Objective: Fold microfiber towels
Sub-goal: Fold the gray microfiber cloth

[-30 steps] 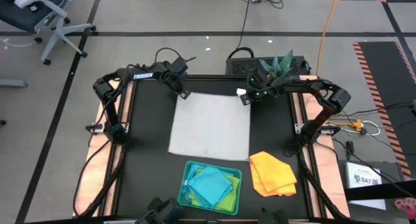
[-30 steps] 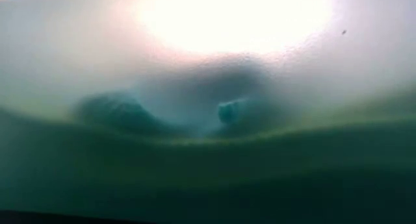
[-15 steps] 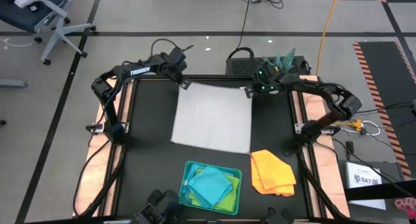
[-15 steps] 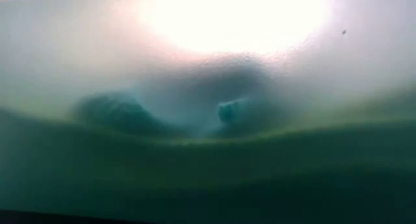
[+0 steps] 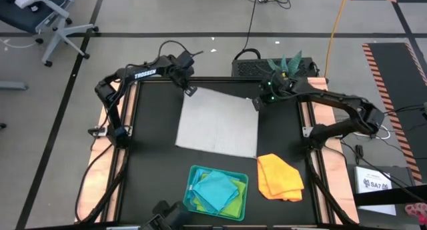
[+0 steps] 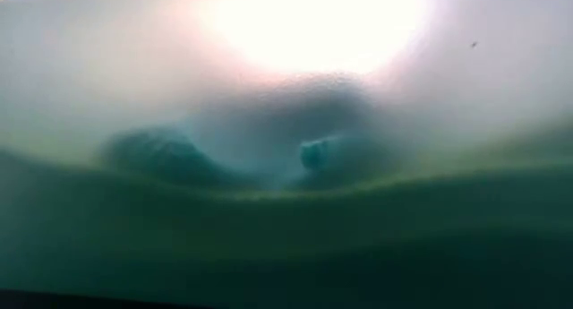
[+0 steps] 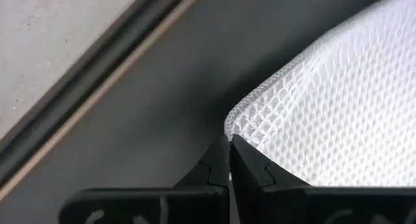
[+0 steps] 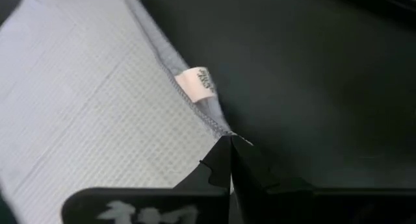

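Pale grey-white towel (image 5: 217,123) lies spread flat in the middle of the black table (image 5: 153,157), and we hold it by its two far corners — the left gripper (image 5: 189,91) pinched shut on the far-left corner, the right gripper (image 5: 257,103) pinched shut on the far-right one, beside the small sewn label (image 8: 197,82). What matters for our fold, as we judge it, is that the free near edge lies straight toward the teal tray (image 5: 193,180), well apart from both grippers. Each arm is equally near its own corner, so we would carry both corners together across the cloth toward that edge. The yellow-orange towel (image 5: 280,178) sits just beyond the near-right corner.
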### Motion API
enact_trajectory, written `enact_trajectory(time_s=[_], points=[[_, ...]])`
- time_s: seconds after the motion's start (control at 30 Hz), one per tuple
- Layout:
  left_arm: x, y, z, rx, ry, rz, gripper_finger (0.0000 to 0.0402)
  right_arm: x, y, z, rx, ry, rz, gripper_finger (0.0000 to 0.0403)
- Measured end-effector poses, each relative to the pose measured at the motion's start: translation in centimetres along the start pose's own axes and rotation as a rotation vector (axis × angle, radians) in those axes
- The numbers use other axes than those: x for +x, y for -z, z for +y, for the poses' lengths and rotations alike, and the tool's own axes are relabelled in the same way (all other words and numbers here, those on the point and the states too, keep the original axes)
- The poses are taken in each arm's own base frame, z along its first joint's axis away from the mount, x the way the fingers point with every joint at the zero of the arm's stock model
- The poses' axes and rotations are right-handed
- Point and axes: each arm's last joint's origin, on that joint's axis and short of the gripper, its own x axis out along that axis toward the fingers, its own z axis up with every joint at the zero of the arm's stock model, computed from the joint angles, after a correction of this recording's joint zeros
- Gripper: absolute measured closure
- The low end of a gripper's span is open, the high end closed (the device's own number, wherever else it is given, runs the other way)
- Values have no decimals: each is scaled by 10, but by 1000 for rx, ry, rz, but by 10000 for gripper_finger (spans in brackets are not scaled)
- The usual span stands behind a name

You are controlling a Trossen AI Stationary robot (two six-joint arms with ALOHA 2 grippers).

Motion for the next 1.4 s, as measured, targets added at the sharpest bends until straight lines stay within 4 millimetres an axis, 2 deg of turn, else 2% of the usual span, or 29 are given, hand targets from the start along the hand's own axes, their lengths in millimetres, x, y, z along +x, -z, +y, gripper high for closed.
enact_trajectory(time_s=[0.23,0.5,0.63,0.73,0.97,1.1,1.4], points=[[-6,11,-19,58,-59,84,400,0,11,21,-40,-46,29,403],[-46,25,-44,87,-79,51,401,0,25,44,-71,-93,65,403],[-60,35,-63,95,-70,32,401,-1,35,53,-83,-98,113,403],[-57,45,-81,128,-77,48,401,-2,44,59,-86,-95,162,403],[-34,82,-112,141,-83,185,401,-7,68,80,-92,-141,266,403],[-35,98,-126,148,-100,254,401,-10,81,92,-99,-172,304,403],[-39,121,-165,164,-71,263,401,-18,106,111,-137,-207,372,403]])
